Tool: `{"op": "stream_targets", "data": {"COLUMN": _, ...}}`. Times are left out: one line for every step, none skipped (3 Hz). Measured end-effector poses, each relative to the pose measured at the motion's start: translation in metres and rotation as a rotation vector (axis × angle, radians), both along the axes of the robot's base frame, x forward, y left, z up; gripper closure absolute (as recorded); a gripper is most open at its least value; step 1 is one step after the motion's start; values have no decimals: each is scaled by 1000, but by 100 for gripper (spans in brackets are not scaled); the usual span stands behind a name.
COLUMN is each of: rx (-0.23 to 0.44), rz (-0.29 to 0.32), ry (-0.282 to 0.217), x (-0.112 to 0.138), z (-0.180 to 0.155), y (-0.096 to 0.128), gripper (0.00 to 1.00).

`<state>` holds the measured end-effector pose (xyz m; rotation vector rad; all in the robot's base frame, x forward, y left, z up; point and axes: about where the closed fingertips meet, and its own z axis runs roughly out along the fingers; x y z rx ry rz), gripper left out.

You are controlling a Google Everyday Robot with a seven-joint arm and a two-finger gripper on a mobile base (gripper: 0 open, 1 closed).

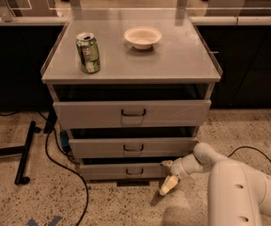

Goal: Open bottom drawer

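The grey cabinet has three drawers, all pulled out slightly. The bottom drawer is the lowest, with a slim pale front and a small dark handle. My gripper is at the right end of that drawer's front, to the right of the handle and low over the floor. Its fingers stand apart, one fingertip by the drawer's upper right corner and the other below the drawer, near the floor. It holds nothing. My white arm reaches in from the lower right.
A green can and a white bowl stand on the cabinet top. Black cables and a black stand foot lie on the speckled floor to the left. Dark cabinets run behind.
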<state>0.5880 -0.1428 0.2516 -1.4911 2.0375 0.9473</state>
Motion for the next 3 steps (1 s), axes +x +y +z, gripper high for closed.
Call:
{"op": "stream_targets", "data": {"rx": 10, "rz": -20, "ry": 22, "x": 13, "z": -19, "y": 1, "gripper": 0}}
{"op": "stream_targets", "data": {"rx": 56, "rz": -55, "ry": 18, "x": 24, "z": -26, "y": 4, "gripper": 0}}
{"op": "stream_targets", "data": {"rx": 119, "rz": -105, "ry": -13, "x": 33, "z": -20, "y": 5, "gripper": 0}}
